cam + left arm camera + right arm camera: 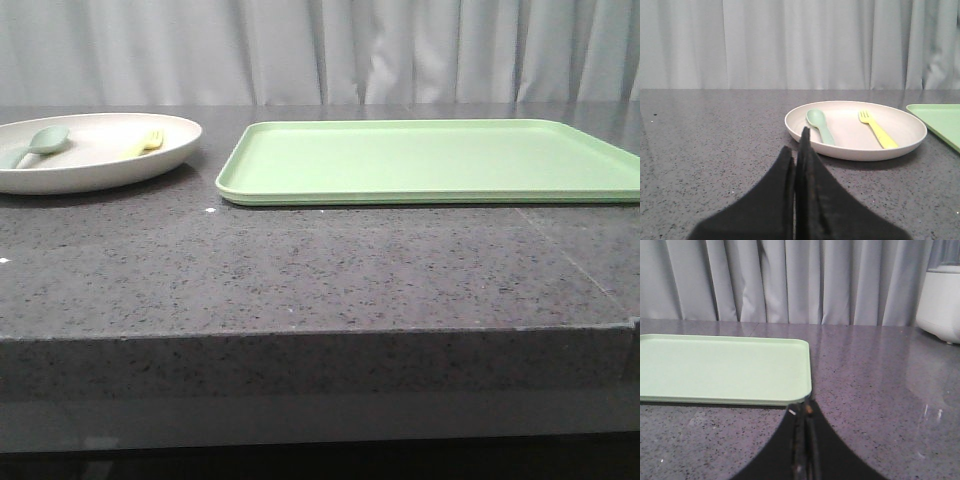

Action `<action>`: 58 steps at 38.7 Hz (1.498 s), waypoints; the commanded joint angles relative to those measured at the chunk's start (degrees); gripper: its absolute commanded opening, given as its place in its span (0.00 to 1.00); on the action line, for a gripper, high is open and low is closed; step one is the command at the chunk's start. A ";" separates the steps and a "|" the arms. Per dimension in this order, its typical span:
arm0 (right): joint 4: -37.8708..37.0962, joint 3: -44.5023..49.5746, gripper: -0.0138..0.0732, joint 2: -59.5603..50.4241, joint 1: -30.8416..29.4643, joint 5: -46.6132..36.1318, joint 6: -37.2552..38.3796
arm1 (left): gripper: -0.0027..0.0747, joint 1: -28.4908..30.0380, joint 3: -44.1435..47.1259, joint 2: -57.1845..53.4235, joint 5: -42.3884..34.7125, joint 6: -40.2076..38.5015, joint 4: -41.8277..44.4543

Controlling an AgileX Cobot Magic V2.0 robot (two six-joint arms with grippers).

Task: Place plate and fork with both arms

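The cream plate [110,170] [850,149] rests on the dark speckled table at the far left, just left of the tray. Inside it lie the small yellow fork [147,141] [877,129] and a pale green spoon [35,144] [820,125], side by side. My left gripper [799,142] is shut with nothing in it, low over the table, its tips near the plate's rim on the spoon's side. My right gripper [802,410] is shut and empty too, its tips near the tray's corner. Neither gripper shows in the front view.
A large light-green tray [430,160] [722,367] [940,120] lies to the right of the plate with nothing on it. A white appliance [942,302] stands at the far right. A grey curtain hangs behind the table, whose front edge [320,330] runs across the front view.
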 commanded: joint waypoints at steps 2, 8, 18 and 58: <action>-0.52 -0.23 0.08 -1.02 -0.18 -4.46 -0.30 | 0.01 0.08 0.18 -1.14 -4.28 -0.35 -0.32; -0.52 -0.23 0.08 -1.02 -0.18 -4.46 -0.30 | 0.01 0.08 0.18 -1.14 -4.28 -0.35 -0.32; -0.52 -0.23 0.08 -1.02 -0.18 -4.46 -0.30 | 0.01 0.08 0.18 -1.14 -4.28 -0.35 -0.32; -0.52 -33.36 0.08 16.61 -0.23 20.30 -0.30 | 0.01 0.08 -40.35 17.20 19.82 -0.35 -0.32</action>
